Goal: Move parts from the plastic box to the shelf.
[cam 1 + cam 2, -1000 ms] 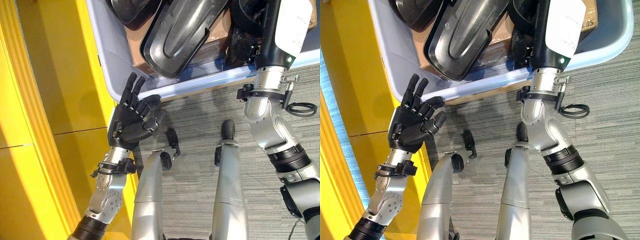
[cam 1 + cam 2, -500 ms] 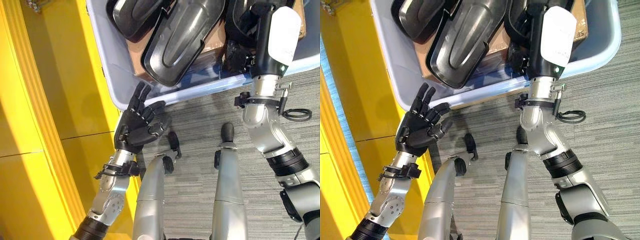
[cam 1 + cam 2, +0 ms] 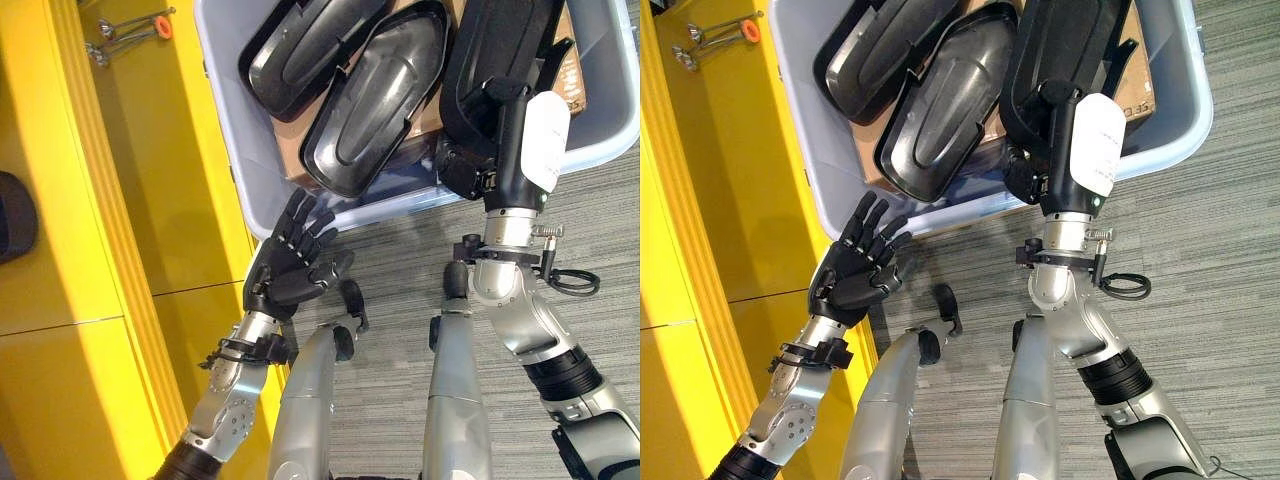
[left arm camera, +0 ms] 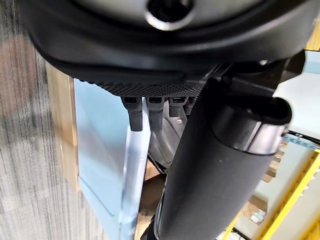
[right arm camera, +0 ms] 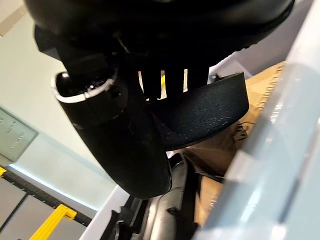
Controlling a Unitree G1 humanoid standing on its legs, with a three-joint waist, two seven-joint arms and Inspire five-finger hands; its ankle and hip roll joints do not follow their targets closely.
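Note:
A pale blue plastic box (image 3: 226, 120) on the grey carpet holds several black moulded parts, among them two long shells (image 3: 375, 110) lying side by side on brown cardboard. My right hand (image 3: 500, 150) reaches into the box's near right part and is shut on a large black part (image 3: 500, 40). In the right wrist view that part's edge (image 5: 210, 115) runs between my thumb and fingers. My left hand (image 3: 290, 275) is open with its fingers spread, just outside the box's near left corner. The box wall (image 4: 100, 150) shows past its fingers in the left wrist view.
The yellow shelf (image 3: 100, 200) runs along the left, close to the box's side. Metal tools with an orange piece (image 3: 130, 30) lie on it far back, and a dark object (image 3: 15, 215) sits at its left edge. Grey carpet (image 3: 600, 350) lies in front and right.
The view has shifted, so more of the box and shelf shows. My left hand has come nearer the box's corner, still open. My right hand has closed on the black part.

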